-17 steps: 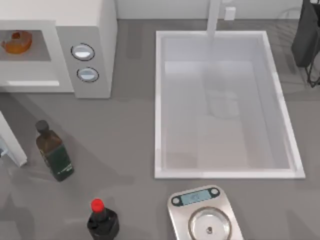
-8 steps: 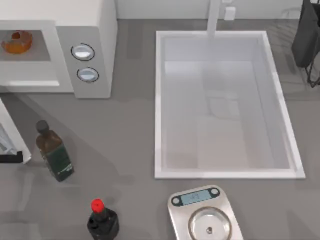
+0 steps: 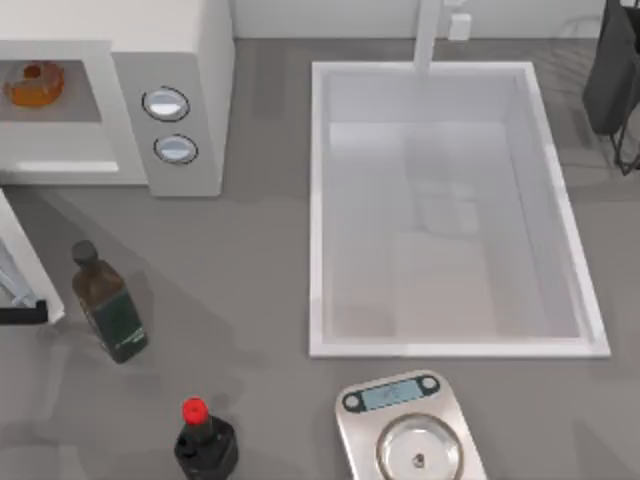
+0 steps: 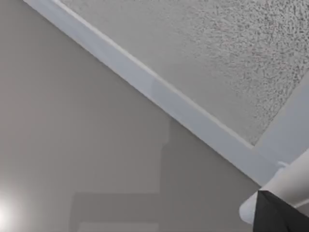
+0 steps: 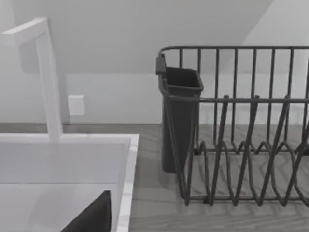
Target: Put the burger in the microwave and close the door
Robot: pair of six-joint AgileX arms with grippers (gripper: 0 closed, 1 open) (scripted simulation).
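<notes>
the burger sits inside the light grey cavity of the microwave at the top view's far left rear corner of the table, glossy top up; it is round, with no long axis to speak of. the microwave's two silver knobs face the near side. the door stands swung open, its panel running from the cavity's near edge out toward the near left of the table; in the left wrist view its speckled window and white frame fill the upper part, with the bar handle's end beside a dark tip of the left gripper, whose jaws' opening cannot be told. in the top view a dark piece touches the door's free end. a dark green bottle stands just beside the door, a red-capped bottle nearer still, a kitchen scale in front of the sink. the right arm is parked at the far right by the dish rack; its jaws' state cannot be told.
</notes>
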